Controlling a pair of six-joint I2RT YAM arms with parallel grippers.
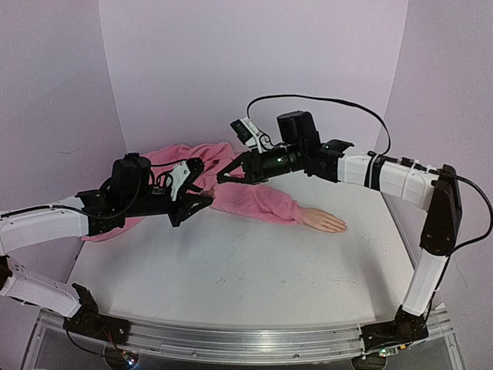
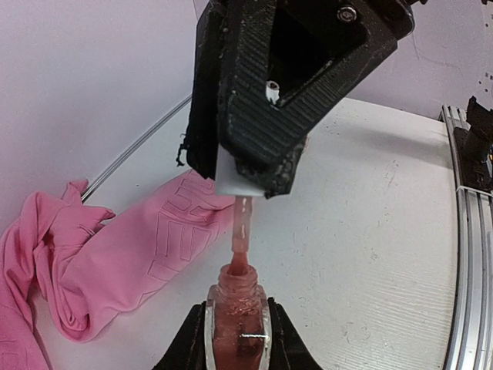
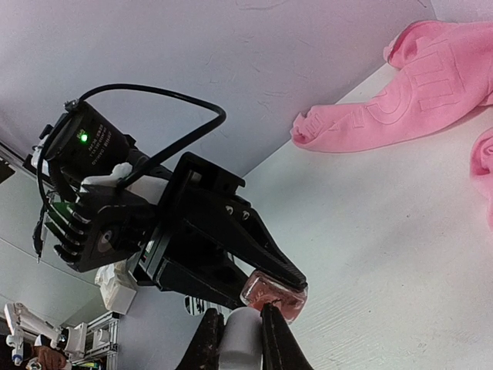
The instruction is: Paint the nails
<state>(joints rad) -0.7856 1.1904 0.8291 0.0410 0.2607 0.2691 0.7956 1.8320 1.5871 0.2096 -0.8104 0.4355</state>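
The peach mannequin hand lies palm down on the white table, its pink sleeve running back left. Its nails at the fingertips are too small to make out. My left gripper is shut on a small pinkish glass bottle, held above the sleeve. My right gripper is shut on the bottle's pale cap. The cap is lifted off the bottle. The brush stem hangs from the cap, with its tip in the bottle's neck. Both grippers are left of the hand.
The rest of the pink garment lies bunched at the back left of the table, also in the left wrist view. Pale lilac walls close in the back and sides. A metal rail runs along the near edge.
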